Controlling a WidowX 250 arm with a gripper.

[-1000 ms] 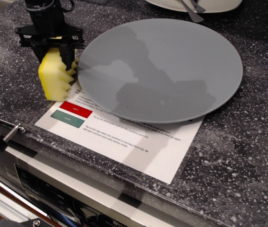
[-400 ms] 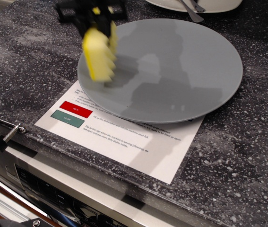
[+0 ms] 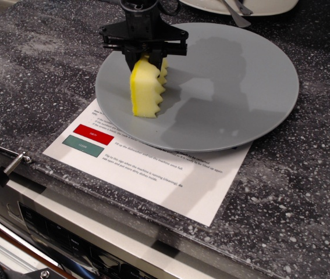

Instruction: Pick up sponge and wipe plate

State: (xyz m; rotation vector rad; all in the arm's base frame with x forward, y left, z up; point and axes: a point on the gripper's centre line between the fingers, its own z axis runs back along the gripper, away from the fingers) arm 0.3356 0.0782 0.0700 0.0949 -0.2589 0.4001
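The large round grey plate (image 3: 223,87) lies on the dark speckled counter, partly on a white paper sheet. The yellow sponge (image 3: 146,89) stands on edge over the plate's left part, its wavy ridged face turned right. Its lower end is at the plate's surface. My black gripper (image 3: 147,58) comes down from above and is shut on the sponge's top. Its shadow falls across the middle of the plate.
A white paper sheet (image 3: 153,168) with a red and a green label lies under the plate's near edge. A white dish (image 3: 269,7) with a metal utensil (image 3: 234,13) sits at the back. The counter's front edge (image 3: 66,180) runs along the lower left, above an appliance panel.
The gripper lifted the sponge from the counter left of the plate and carried it right over the plate's left part, then lowered it onto the surface.
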